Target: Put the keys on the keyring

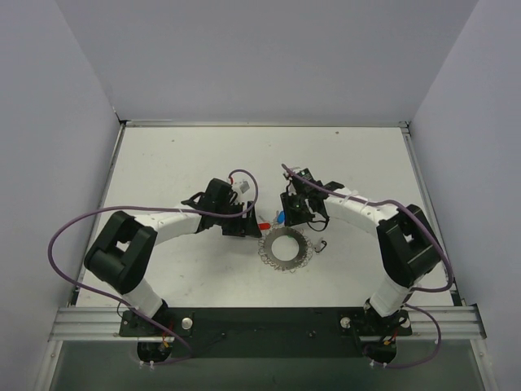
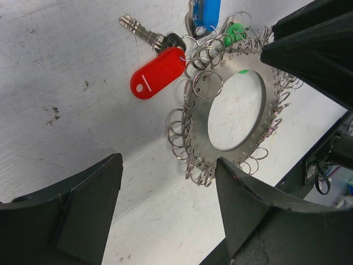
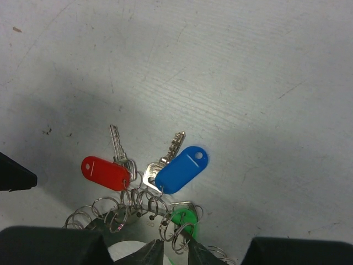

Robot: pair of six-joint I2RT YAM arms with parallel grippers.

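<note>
The keyring [image 1: 273,254] lies flat between the arms: a silvery loop [image 2: 199,118] edged with many small split rings. The keys fan out from its far rim: a red-tagged key [image 2: 158,73], a blue-tagged key [image 3: 182,168] and a green-tagged key [image 3: 185,218], each hooked on a small ring. My right gripper [image 3: 175,251] is down at that rim beside the green key, its jaws drawn in on one small split ring [image 3: 177,234]. My left gripper [image 2: 168,161] hovers open by the loop's far-left edge, holding nothing.
The white tabletop [image 1: 179,163] is walled by grey panels on three sides. The right arm's dark body [image 2: 314,49] crowds the keyring's far side in the left wrist view. A small black part [image 1: 319,244] lies right of the loop.
</note>
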